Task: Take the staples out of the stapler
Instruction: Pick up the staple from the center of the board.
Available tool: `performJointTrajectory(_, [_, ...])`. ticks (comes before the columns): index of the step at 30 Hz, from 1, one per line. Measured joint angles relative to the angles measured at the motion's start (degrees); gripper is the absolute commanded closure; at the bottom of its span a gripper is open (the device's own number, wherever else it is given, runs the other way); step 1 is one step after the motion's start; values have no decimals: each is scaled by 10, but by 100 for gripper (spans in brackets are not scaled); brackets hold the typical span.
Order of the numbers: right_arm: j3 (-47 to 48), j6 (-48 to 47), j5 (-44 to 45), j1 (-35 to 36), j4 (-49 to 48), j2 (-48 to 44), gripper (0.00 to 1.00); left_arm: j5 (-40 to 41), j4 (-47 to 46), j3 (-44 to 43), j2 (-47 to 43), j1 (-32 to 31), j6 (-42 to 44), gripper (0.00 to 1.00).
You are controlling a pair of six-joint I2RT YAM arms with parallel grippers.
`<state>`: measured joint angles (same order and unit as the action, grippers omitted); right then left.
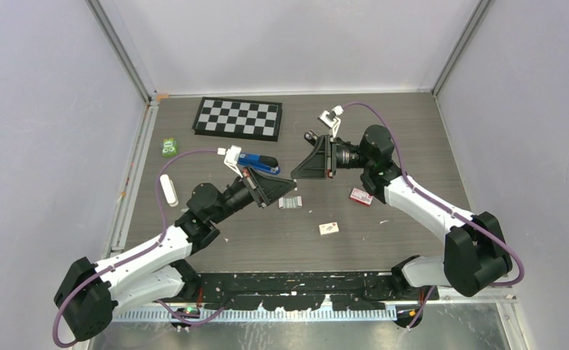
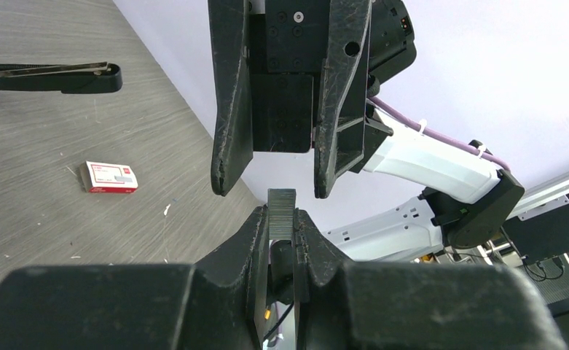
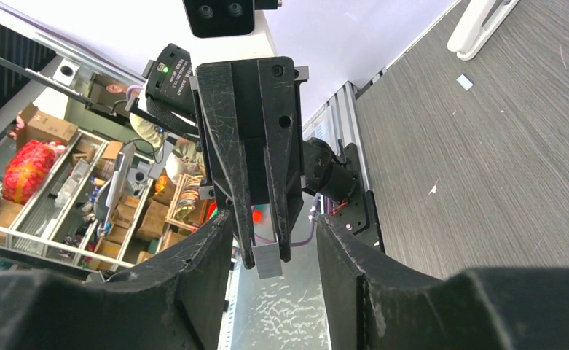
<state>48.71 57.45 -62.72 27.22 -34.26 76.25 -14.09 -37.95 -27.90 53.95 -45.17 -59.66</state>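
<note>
The blue stapler point(image 1: 260, 162) lies on the table behind my left gripper point(image 1: 275, 187). That gripper is shut on a short grey strip of staples point(image 2: 282, 206), which sticks out past its fingertips. My right gripper point(image 1: 304, 166) faces it tip to tip and is open. Its two fingers point(image 2: 224, 146) stand on either side of the strip's free end, with a gap on each side. In the right wrist view the staples point(image 3: 269, 259) hang between my right gripper's point(image 3: 274, 226) pads, still pinched by the left gripper point(image 3: 268, 248).
More staples point(image 1: 290, 202) lie on the table below the grippers. A red staple box point(image 1: 361, 197) and a small white box point(image 1: 329, 228) sit nearby. A checkerboard point(image 1: 239, 117) is at the back, a green item point(image 1: 170, 147) and a white piece point(image 1: 167, 189) at the left.
</note>
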Motion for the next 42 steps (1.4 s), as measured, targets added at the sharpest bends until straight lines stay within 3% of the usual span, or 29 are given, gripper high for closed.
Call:
performJointTrajectory(29, [0, 2, -7, 11, -5, 0, 69, 10, -29, 14, 0, -2, -5, 92])
performJointTrajectory(42, [0, 1, -8, 11, -15, 0, 88, 10, -41, 17, 3, -2, -18, 85])
